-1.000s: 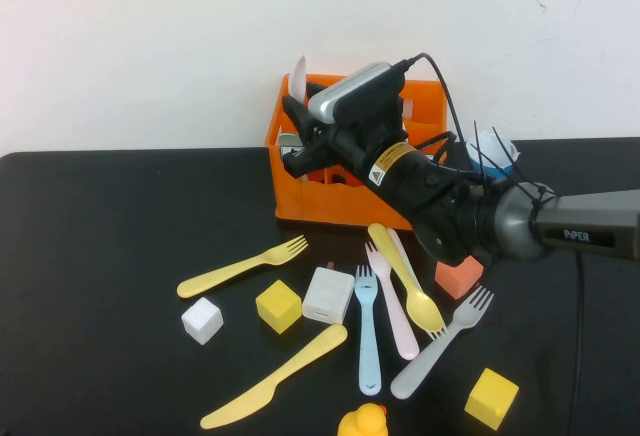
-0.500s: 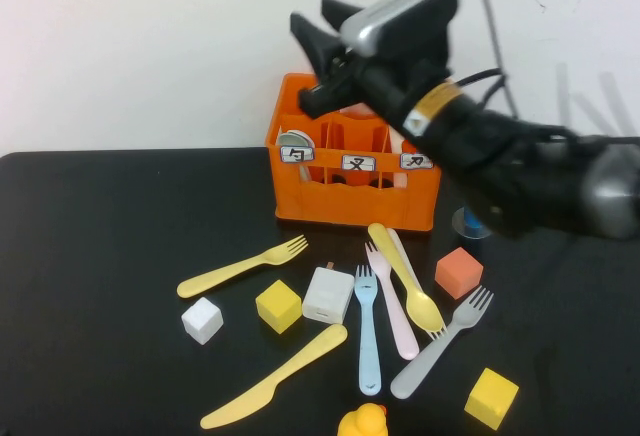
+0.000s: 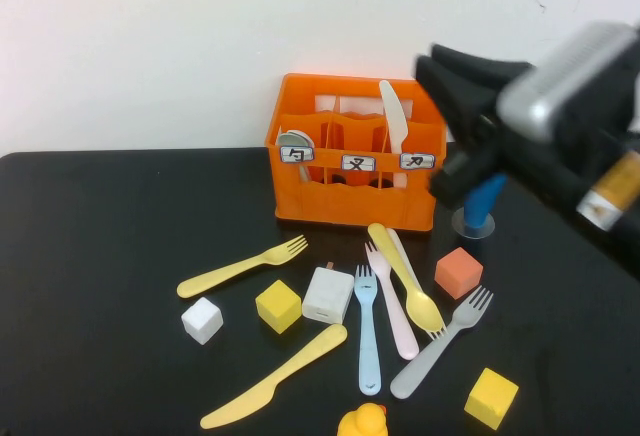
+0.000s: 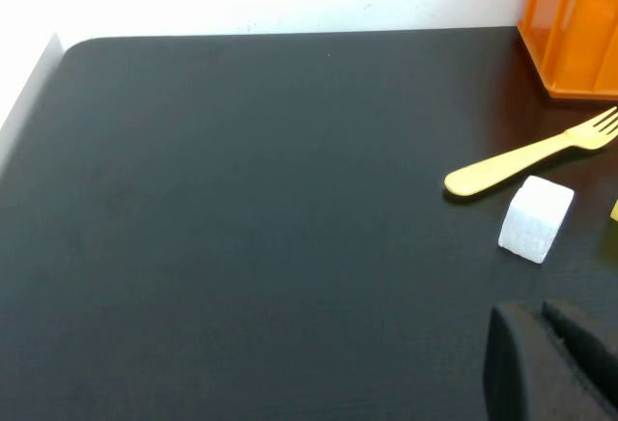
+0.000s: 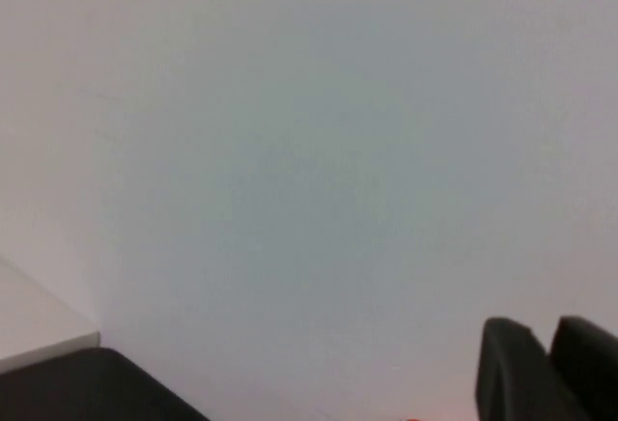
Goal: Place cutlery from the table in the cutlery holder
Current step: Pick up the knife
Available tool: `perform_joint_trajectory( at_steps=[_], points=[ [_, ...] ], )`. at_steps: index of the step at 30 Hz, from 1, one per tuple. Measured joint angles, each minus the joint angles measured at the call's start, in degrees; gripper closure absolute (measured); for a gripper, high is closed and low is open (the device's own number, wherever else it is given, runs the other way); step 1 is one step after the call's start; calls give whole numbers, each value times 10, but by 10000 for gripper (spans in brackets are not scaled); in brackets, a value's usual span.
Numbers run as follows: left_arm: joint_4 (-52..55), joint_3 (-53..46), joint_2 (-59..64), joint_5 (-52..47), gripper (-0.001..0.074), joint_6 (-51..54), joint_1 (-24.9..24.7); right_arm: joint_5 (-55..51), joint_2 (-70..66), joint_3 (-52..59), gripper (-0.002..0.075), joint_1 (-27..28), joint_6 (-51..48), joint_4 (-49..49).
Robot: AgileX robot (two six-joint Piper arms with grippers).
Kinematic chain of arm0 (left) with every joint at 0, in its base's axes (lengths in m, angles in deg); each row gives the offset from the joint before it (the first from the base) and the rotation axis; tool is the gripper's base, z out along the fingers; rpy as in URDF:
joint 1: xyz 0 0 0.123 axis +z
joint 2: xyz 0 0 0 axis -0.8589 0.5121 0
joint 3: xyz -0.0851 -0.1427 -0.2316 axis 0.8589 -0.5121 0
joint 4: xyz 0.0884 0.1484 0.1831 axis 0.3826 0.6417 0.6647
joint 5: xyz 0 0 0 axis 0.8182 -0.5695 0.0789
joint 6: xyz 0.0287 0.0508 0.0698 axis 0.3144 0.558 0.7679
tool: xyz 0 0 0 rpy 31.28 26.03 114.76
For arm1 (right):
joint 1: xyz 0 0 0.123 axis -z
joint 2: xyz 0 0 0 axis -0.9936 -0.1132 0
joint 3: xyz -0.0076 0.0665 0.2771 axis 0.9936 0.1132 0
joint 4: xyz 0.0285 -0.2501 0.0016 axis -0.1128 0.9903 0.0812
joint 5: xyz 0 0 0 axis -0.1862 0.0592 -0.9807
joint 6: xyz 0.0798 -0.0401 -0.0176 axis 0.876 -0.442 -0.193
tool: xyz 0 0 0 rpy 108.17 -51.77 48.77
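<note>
My right gripper is hovering empty, fingers narrow, right of cutlery holder; left gripper narrow, empty.

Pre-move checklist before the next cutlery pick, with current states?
1. White knife seated in cutlery holder, right compartment: ok.
2. Right claw clear of the holder, raised to its right: ok.
3. Right claw empty: ok.
4. Next target free: yellow spoon lies on top of the pink cutlery: ok.
5. Left claw low over the table, short of the white cube and yellow fork: ok.
</note>
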Motion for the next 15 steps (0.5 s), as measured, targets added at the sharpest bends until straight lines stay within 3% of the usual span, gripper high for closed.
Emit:
perform_joint_trajectory(
  at_steps=[6, 15],
  points=[
    [0, 0, 0, 0, 736, 0, 0, -21, 109, 79, 649, 0, -36, 3],
    [0, 0, 0, 0, 736, -2, 0, -262, 184, 96, 653, 0, -42, 18]
  ],
)
